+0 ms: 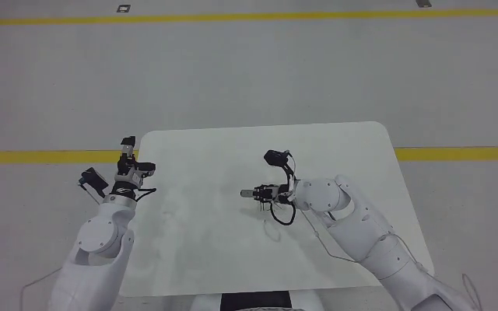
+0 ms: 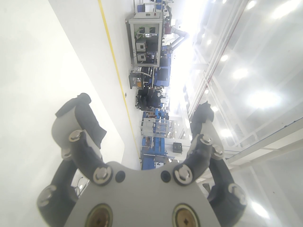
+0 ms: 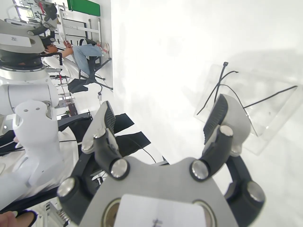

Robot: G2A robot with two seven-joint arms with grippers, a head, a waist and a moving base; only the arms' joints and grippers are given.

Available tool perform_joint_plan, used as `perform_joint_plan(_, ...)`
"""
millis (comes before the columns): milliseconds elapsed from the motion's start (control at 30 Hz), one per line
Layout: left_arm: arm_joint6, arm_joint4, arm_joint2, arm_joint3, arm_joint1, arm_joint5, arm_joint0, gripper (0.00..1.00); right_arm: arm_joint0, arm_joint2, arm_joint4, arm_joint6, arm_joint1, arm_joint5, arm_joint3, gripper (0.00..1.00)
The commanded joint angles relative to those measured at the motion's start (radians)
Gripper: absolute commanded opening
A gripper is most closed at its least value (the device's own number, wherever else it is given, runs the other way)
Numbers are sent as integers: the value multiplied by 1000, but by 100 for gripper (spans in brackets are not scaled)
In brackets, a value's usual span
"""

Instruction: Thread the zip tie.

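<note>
Black zip ties [image 3: 219, 85] lie crossed in a shallow clear tray [image 3: 267, 128] on the white table [image 3: 189, 24]. My right gripper [image 3: 163, 112] hangs open just above the table with nothing between its fingers; one fingertip [image 3: 219, 109] overlaps the tray's near edge. In the top view the right gripper [image 1: 250, 192] is near the table's middle, pointing left. My left gripper [image 2: 142, 109] is open and empty, held up at the table's left edge [image 1: 136, 157], pointing away from the table top.
The table [image 1: 233, 155] is bare around both arms apart from the tray of zip ties and a thin cable [image 1: 327, 242] trailing from the right arm. Yellow floor lines [image 1: 436, 153] run behind the table.
</note>
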Motion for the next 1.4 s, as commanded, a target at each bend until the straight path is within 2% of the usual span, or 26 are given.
perform_joint_plan(0, 0, 0, 0, 0, 0, 0, 0, 100, 0, -1, -8, -6, 0, 0, 1, 100)
perform_joint_plan(67, 0, 0, 0, 0, 0, 0, 0, 100, 3, -19, -84, -19, 2, 7, -2, 100)
perform_joint_plan(433, 0, 0, 0, 0, 0, 0, 0, 100, 3, -31, -104, -29, 0, 1, -12, 100)
perform_joint_plan(667, 0, 0, 0, 0, 0, 0, 0, 100, 37, -64, -183, 28, -4, 52, 6, 100)
perform_joint_plan(700, 0, 0, 0, 0, 0, 0, 0, 100, 40, -66, -182, 28, -5, 55, 10, 60)
perform_joint_plan(733, 0, 0, 0, 0, 0, 0, 0, 100, 43, -69, -184, 27, -7, 60, 15, 40)
perform_joint_plan(800, 0, 0, 0, 0, 0, 0, 0, 100, 49, -76, -192, 27, -10, 68, 19, 32)
perform_joint_plan(833, 0, 0, 0, 0, 0, 0, 0, 100, 51, -78, -195, 27, -11, 70, 21, 25)
perform_joint_plan(1000, 0, 0, 0, 0, 0, 0, 0, 100, 57, -83, -201, 25, -15, 77, 31, 17)
perform_joint_plan(1367, 0, 0, 0, 0, 0, 0, 0, 100, 48, -84, -270, 30, -14, 112, 47, 20)
